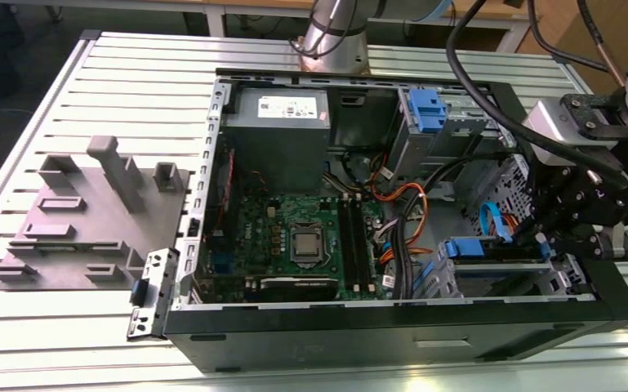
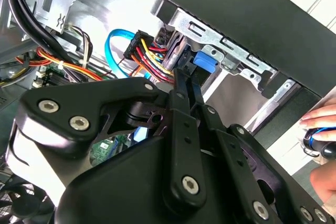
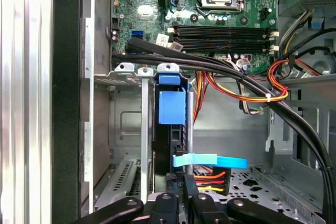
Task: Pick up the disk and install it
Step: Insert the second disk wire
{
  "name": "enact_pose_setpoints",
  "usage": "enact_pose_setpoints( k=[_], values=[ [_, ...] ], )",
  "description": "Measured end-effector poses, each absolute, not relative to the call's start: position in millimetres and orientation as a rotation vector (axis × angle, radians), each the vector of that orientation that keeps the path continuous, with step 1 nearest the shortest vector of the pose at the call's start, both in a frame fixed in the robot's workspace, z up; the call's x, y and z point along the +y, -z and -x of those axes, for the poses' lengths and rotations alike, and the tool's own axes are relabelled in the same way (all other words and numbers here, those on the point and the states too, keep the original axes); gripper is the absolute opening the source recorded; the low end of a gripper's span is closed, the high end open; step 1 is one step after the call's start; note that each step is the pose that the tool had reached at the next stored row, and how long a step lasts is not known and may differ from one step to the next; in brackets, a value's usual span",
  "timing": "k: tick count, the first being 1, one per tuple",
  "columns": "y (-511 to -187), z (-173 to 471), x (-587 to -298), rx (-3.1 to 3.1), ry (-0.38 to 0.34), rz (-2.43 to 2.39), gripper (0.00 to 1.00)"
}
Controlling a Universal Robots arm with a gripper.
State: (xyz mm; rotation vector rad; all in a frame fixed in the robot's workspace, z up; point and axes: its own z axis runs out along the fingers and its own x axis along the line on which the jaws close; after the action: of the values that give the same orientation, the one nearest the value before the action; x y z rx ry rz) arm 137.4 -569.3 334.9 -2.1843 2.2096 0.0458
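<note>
The disk (image 1: 477, 247) stands on edge in the drive cage at the front corner of the open computer case (image 1: 199, 245), on the exterior view's right. Its blue rail shows in the first wrist view (image 3: 172, 107) and the second wrist view (image 2: 205, 61). My gripper (image 1: 545, 242) hangs just beside the cage. In the second wrist view its two thin black fingers (image 2: 185, 95) lie pressed together, their tips (image 2: 182, 74) right at the disk's blue end. Whether the tips touch the disk I cannot tell.
A light blue flat cable (image 3: 210, 160) and red-yellow power wires (image 3: 210, 174) lie beside the disk. Black cable bundles (image 3: 220, 69) cross above the cage. Another blue carrier (image 1: 428, 110) sits in the far bay. A person's hand (image 2: 323, 124) rests outside the case. A grey fixture (image 1: 85, 220) stands on the exterior view's left.
</note>
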Motion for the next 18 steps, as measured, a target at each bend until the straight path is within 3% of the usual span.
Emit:
enact_pose_setpoints(
  k=[18],
  values=[
    [-330.2, -137.4, -570.0, 2.21, -0.046, 2.184, 0.16]
  ],
)
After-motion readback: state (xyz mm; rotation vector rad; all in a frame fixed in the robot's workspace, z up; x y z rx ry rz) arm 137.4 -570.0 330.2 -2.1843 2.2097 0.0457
